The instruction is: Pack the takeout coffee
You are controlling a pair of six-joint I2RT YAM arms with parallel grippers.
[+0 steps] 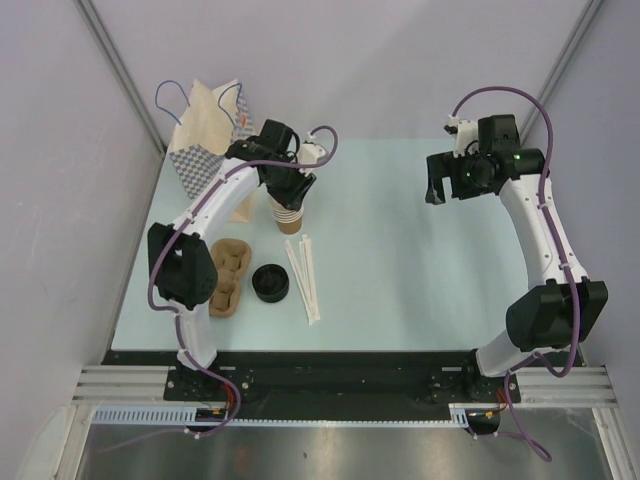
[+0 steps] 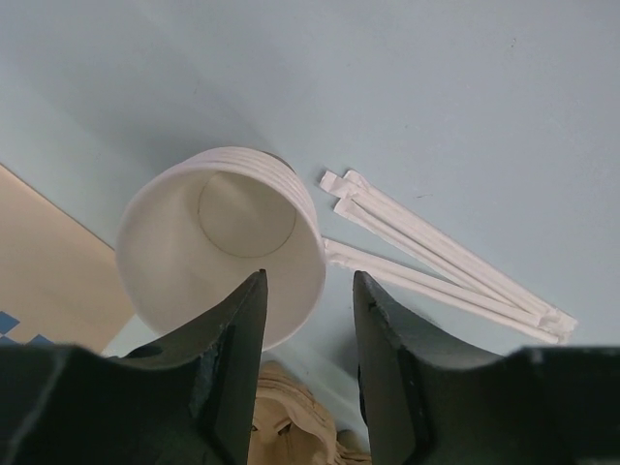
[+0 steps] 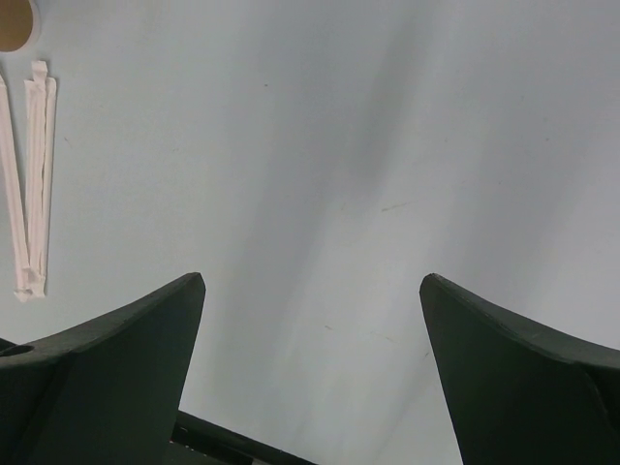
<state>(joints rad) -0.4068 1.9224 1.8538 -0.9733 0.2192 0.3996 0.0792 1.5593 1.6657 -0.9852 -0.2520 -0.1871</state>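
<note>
No lidded tan cup shows in any view. A stack of lidless tan paper cups [image 1: 288, 220] stands on the table left of centre; the left wrist view shows it from above, its inside white [image 2: 218, 242]. My left gripper [image 1: 294, 190] hovers right over the stack. It is open [image 2: 308, 281], with one finger over the top cup's mouth and the other outside its rim. It holds nothing. Black lids [image 1: 270, 283] lie in front of the stack without a cup. My right gripper [image 1: 438, 188] is open and empty above the bare table at the right [image 3: 310, 281].
A paper bag [image 1: 205, 135] stands at the back left. A brown pulp cup carrier [image 1: 228, 275] lies left of the lids and shows in the left wrist view [image 2: 291, 426]. Wrapped white straws [image 1: 303, 275] lie right of the lids [image 2: 436, 262] [image 3: 29, 174].
</note>
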